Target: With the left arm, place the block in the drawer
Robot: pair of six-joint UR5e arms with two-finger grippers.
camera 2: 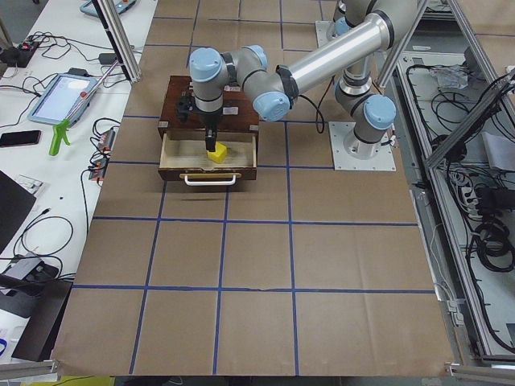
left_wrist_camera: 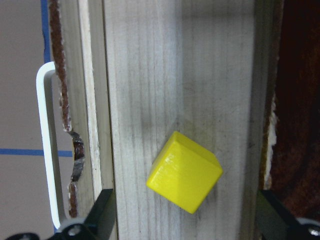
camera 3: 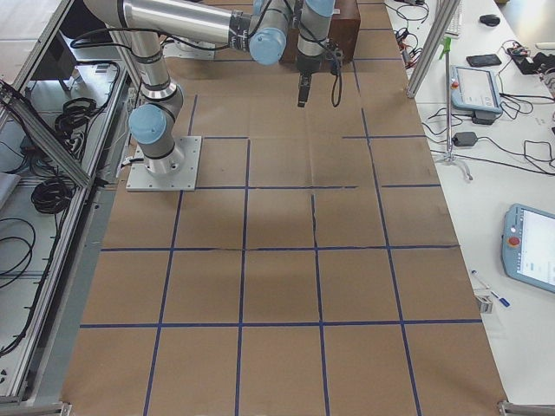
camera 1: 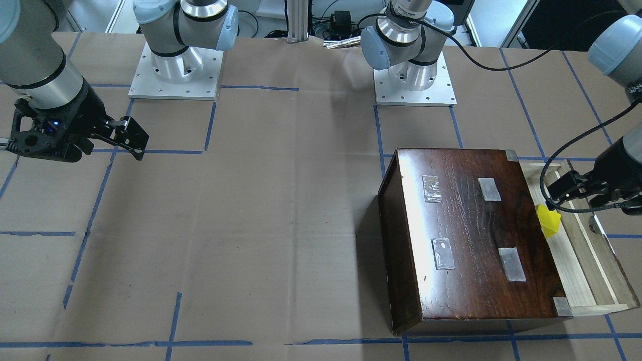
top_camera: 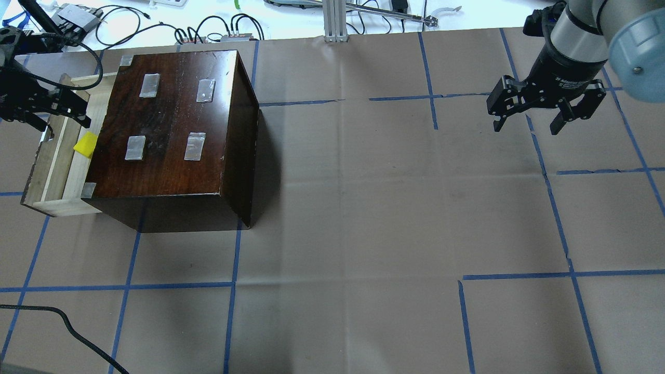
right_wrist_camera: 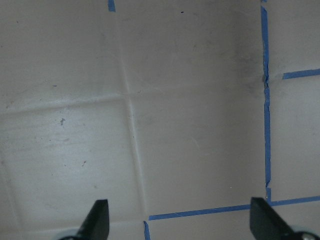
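Front view: one yellow block (camera 1: 548, 220) lies in the single open drawer (camera 1: 577, 271), at the box's (camera 1: 471, 225) three o'clock.
Overhead: four tape patches (top_camera: 150, 84) sit mid-lid; the right claw (top_camera: 526, 127) gapes empty above the desk (top_camera: 363, 208).
Left wrist: the left claw (left_wrist_camera: 189, 226) stands wide apart, gripping nothing.

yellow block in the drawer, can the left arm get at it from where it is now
Probably yes. The drawer is pulled out, the block lies uncovered on its floor, and the open left gripper hangs above it. The box edge beside it may crowd one finger.
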